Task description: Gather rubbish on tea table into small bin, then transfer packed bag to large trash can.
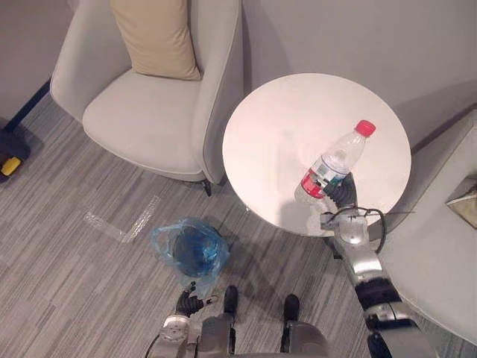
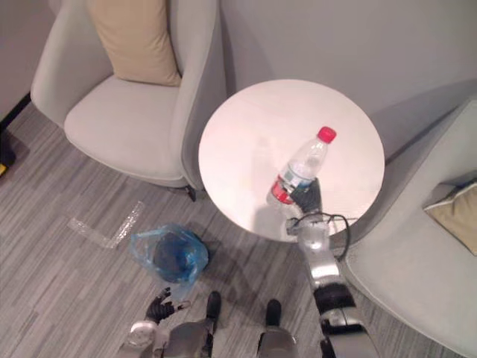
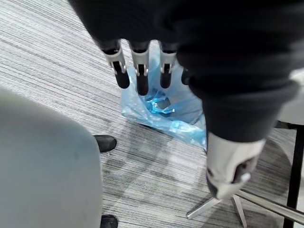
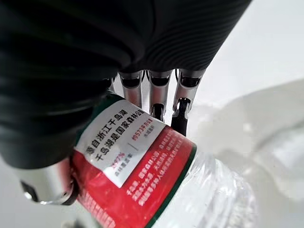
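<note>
Right hand fingers curled; left hand relaxed.

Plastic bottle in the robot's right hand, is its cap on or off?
On: the red cap closes the neck of the bottle in the right hand.

Soft, even indoor light; pale glare washes the round table, faint shadow beneath the armchair.

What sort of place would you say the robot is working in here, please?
Probably a lounge or waiting corner, perhaps in an office: a pale upholstered armchair with a tan cushion, a round white tea table beside it, and grey striped carpet underfoot.
</note>
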Available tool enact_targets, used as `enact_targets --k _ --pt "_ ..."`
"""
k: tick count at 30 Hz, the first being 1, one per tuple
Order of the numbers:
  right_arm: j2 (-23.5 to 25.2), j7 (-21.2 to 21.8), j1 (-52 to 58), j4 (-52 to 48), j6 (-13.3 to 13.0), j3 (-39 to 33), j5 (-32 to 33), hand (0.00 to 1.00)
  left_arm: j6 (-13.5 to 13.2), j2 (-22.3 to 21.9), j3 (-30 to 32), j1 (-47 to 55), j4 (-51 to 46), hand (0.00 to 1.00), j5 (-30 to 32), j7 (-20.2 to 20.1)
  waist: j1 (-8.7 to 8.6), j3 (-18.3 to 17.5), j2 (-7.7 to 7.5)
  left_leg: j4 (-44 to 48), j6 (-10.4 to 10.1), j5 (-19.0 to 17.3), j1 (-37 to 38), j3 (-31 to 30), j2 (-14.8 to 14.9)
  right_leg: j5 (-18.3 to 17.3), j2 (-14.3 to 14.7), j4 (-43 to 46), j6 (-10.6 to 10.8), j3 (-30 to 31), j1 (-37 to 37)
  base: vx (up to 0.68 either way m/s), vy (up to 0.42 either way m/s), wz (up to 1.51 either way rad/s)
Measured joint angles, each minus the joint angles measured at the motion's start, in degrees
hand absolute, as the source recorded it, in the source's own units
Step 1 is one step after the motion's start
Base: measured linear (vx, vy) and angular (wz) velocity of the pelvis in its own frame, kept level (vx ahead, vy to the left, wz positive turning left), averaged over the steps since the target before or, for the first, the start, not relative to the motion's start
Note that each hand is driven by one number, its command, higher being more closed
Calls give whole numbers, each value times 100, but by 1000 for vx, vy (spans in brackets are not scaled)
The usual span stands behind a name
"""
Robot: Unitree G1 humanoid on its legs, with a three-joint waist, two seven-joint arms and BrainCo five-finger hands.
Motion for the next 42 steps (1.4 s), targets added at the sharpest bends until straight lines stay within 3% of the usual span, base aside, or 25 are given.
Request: enact_targets --k 5,12,20,26,28,29,30,33,37,39,40,41,42 --pt "245 216 817 -532 -70 -1 -174 100 57 42 -5 1 108 0 170 -26 -128 -127 -120 -8 -19 -30 202 154 -18 -51 -21 -18 157 134 116 -40 -4 -20" --pt "492 477 1931 -1282 -131 138 -730 100 134 86 -14 68 328 0 279 -127 -238 -602 -300 -20 -43 -47 381 396 14 -53 22 -125 161 380 218 -60 -16 -19" --pt "688 587 2455 -1337 -131 353 -1207 100 133 87 -32 112 472 0 380 -141 -291 -793 -345 -9 -45 -48 586 718 61 8 79 -1 192 666 211 -87 -12 -22" --pt "711 499 2457 -1351 -127 251 -1225 100 134 133 -204 67 417 0 384 -160 -285 -830 -334 367 -1 -73 174 339 -21 -370 -27 698 311 552 -49 -81 -18 38" --pt "797 430 2429 -1359 -127 238 -1224 100 138 113 -130 84 431 0 377 -157 -295 -857 -347 381 6 19 26 129 -47 -836 -20 1468 335 797 -223 -6 -23 75" --pt "864 402 2409 -1359 -128 227 -1224 100 139 130 -126 78 390 0 377 -141 -277 -910 -431 415 -44 62 -66 22 -97 -970 -32 1393 308 821 -212 6 -102 54" --pt "854 391 2311 -1358 -126 238 -1224 100 151 123 -128 50 368 0 378 -116 -188 -923 -385 545 -90 91 -257 -29 -45 -881 6 1105 166 763 -203 -39 -108 36" --pt "828 335 1969 -1355 -126 294 -1221 100 144 43 -126 36 250 0 313 -107 -32 -825 -134 652 -229 199 -624 -108 225 -339 270 381 30 608 -138 -77 -79 7" --pt "768 318 1894 -1337 -126 294 -1211 100 138 -51 -129 -38 235 0 260 -80 -36 -523 94 668 -387 348 -723 -360 330 -172 410 173 -71 298 17 -103 -68 33" --pt "713 316 1928 -1293 -108 282 -1190 100 138 -145 -128 -39 232 0 270 -55 -57 -443 276 369 -257 383 -707 -277 430 -195 490 342 -118 63 -8 -134 -80 44" --pt "731 314 1967 -1295 -106 273 -1166 100 141 -128 -121 -35 251 0 279 -55 -100 -464 253 218 -151 195 -693 -15 437 -190 395 306 -194 -85 -30 -136 -23 78" --pt "775 297 1988 -1291 -109 250 -1158 100 143 -104 -124 -57 295 0 287 -59 -195 -449 124 198 114 -126 -677 425 436 -151 207 217 -252 -270 -48 -103 21 110" --pt "768 253 1995 -1276 -110 153 -1153 100 144 -81 -133 -111 257 0 339 -61 -274 -401 53 935 120 -145 -865 966 499 -106 -5 229 -250 -513 -74 -125 38 113"
